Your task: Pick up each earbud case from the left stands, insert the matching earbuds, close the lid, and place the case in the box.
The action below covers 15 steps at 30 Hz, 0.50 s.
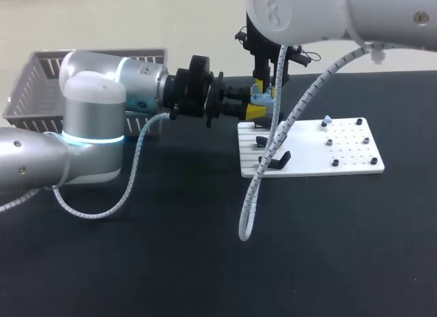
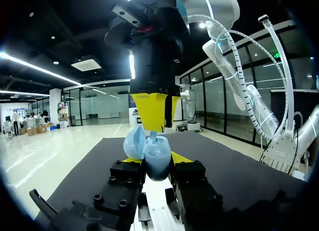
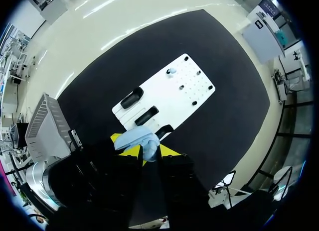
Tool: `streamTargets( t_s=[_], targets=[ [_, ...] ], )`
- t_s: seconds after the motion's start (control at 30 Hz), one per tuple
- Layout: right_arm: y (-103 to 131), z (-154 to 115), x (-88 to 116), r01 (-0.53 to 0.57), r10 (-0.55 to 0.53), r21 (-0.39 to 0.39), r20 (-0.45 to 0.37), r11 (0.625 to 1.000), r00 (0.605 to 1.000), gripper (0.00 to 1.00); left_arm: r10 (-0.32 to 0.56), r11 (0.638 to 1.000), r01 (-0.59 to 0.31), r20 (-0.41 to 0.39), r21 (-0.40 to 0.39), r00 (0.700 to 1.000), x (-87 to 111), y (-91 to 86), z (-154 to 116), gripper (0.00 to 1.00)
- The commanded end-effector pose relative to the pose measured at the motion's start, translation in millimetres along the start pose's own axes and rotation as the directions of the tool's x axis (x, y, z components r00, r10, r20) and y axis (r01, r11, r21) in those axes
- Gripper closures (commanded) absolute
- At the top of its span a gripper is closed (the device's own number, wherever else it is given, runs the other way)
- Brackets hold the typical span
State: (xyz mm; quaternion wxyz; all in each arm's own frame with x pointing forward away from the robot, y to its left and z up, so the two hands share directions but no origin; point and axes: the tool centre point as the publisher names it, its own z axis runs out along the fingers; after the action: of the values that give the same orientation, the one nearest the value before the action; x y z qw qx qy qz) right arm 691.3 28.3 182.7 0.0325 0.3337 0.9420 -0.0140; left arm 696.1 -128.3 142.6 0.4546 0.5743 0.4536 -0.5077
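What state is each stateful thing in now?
earbud case, lid open, held in the air
left end effector, shut on earbud case
right end effector, shut on earbud
earbud, at open case's mouth
second earbud, sitting on white board
stands, empty

My left gripper: yellow tips clamp pale blue rounded plastic earbud case from both sides. Case lid open, tilted to one side. Directly above case, my right gripper points down, small pale blue earbud pinched at its tips, touching case opening. White flat board under my fingers, on black table mat.
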Motion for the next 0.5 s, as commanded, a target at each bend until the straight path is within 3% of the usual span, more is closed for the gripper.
streamTargets(
  t_s=[0.03, 0.33, 0.43, 0.5],
  targets=[
    [-2.8, 2.1, -1.5, -0.002, 0.002, -0.005, 0.001, 1.0, 1.0, 1.0, 0.003, 1.0, -0.003, 0.003, -0.002, 1.0, 1.2, -0.1, -0.1, 1.0],
    [-1.5, 6.8, -2.3, 0.001, -0.001, -0.022, -0.008, 1.0, 1.0, 0.98, 0.003, 1.0, -0.003, 0.003, -0.002, 1.0, 1.2, -0.1, -0.1, 1.0],
    [-1.3, 6.4, -0.8, 0.006, -0.006, -0.04, -0.01, 0.999, 1.0, 0.05, 0.003, 1.0, -0.003, 0.003, -0.002, 1.0, 1.2, -0.1, -0.1, 1.0],
    [-4.3, 2.1, 2.5, 0.011, -0.012, -0.064, -0.006, 0.998, 1.0, 0.0, 0.003, 1.0, -0.003, 0.003, -0.002, 1.0, 1.2, -0.1, -0.1, 1.0]
  ],
)
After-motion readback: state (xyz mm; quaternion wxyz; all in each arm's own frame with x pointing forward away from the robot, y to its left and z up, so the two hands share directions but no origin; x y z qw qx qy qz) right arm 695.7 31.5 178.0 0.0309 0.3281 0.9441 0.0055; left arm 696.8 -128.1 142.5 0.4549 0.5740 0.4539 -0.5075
